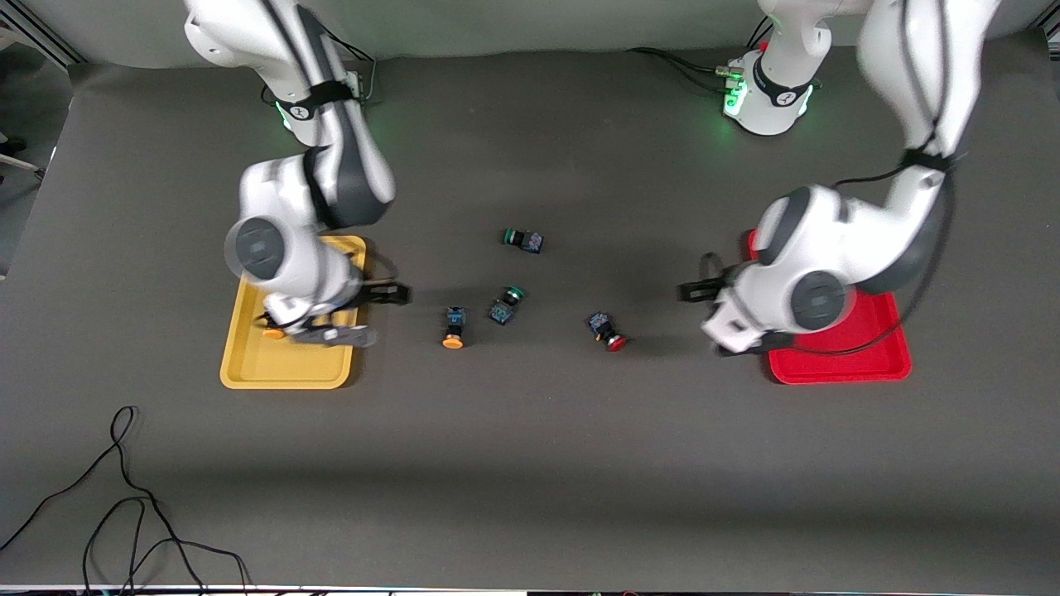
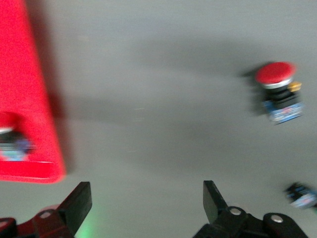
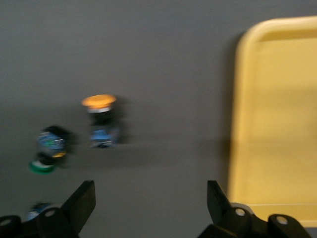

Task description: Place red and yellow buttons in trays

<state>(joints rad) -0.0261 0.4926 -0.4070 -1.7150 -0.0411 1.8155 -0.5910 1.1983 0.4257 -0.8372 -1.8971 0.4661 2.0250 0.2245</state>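
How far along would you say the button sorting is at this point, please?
About halfway. One yellow button lies in the yellow tray and one red button in the red tray. Nothing is in hand: the left gripper and right gripper are open. The second yellow button and second red button remain on the table.

Even overhead light throws soft shadows on the dark table (image 1: 530,463); both wrist views are motion-blurred.

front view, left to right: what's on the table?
yellow tray → yellow button → green button → second green button → red button → red tray
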